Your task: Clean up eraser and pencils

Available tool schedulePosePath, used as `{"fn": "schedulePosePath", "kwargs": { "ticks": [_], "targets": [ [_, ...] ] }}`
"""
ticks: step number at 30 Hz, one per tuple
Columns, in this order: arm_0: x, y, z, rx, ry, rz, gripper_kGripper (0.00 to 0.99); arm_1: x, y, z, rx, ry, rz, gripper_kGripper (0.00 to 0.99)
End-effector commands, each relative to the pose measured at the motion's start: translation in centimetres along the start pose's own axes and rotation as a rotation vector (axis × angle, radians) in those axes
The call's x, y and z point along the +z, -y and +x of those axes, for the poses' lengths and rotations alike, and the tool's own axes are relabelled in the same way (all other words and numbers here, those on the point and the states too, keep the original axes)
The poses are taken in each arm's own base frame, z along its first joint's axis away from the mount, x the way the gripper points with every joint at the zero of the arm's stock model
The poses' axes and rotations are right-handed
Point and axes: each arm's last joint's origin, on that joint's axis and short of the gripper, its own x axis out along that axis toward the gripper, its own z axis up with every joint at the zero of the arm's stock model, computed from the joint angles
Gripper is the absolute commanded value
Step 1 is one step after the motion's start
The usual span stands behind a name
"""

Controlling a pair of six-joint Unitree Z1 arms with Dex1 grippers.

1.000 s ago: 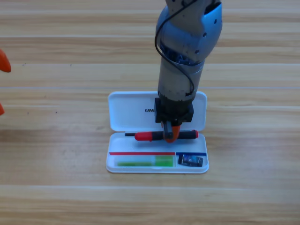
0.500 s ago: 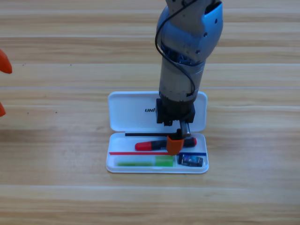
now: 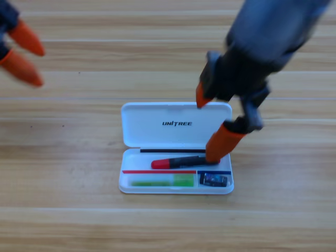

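**All three items in the case**

Right gripper [image 3: 212, 123] above the case's right end, jaws spread wide, holding nothing. Left gripper [image 3: 23, 52] at the upper-left corner, jaws parted, empty. White case [image 3: 157, 123] lying open on the table [image 3: 63, 157]. Red pen [image 3: 178, 162] across the tray's upper row. Green pen [image 3: 161, 181] in the lower-left slot. Eraser [image 3: 214, 179] in the lower-right slot.

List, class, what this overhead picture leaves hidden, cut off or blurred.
- Right gripper: motion-blurred above the white case; its arm is cut off by the top edge.
- Red-and-black pencil: its right end is hidden behind the lower orange jaw.
- Left gripper: cut off at the upper left corner, only its jaws show.
- Eraser: its light blue mark is too small to read.
- Green pencil: its tip is too faint to make out.
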Motion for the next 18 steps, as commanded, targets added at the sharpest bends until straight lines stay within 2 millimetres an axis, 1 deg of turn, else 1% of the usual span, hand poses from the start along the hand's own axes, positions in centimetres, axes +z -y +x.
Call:
{"fn": "schedulePosePath", "kwargs": {
  "ticks": [1,2,3,4,5,7,8,10,13,18],
  "targets": [
    [-1.5,-7.6,4.6,-0.065,0.036,-0.046,0.609,-2.0,-4.8,-7.5,-0.008,0.175,0.009,0.96],
    [-1.7,-8.7,5.3,-0.077,0.055,-0.033,0.529,-2.5,-5.4,-8.6,-0.01,0.204,0.012,0.96],
    [-1.9,-9.8,6.3,-0.095,0.076,-0.008,0.425,-2.9,-6.0,-9.5,-0.011,0.23,0.018,0.96],
    [-2.0,-10.9,7.5,-0.117,0.094,0.007,0.299,-3.4,-6.6,-10.3,-0.009,0.253,0.022,0.96],
    [-2.3,-11.8,8.6,-0.141,0.115,0.014,0.184,-3.8,-7.1,-10.9,-0.01,0.271,0.026,0.96],
    [-2.6,-13.2,11.0,-0.182,0.139,0.014,0.0,-4.5,-7.9,-11.8,-0.012,0.302,0.036,0.96],
    [-2.8,-13.9,12.0,-0.195,0.14,0.007,0.0,-4.9,-8.3,-12.2,-0.013,0.317,0.04,0.96],
    [-3.4,-14.9,14.1,-0.222,0.138,-0.009,0.0,-5.3,-8.6,-12.2,-0.011,0.327,0.052,0.96],
    [-3.5,-15.4,16.7,-0.262,0.126,-0.006,0.0,-5.5,-8.8,-11.8,0.013,0.332,0.068,0.96],
    [-3.8,-16.0,20.2,-0.312,0.115,0.005,0.0,-5.3,-8.5,-10.4,0.025,0.347,0.087,0.96]
  ]
}}
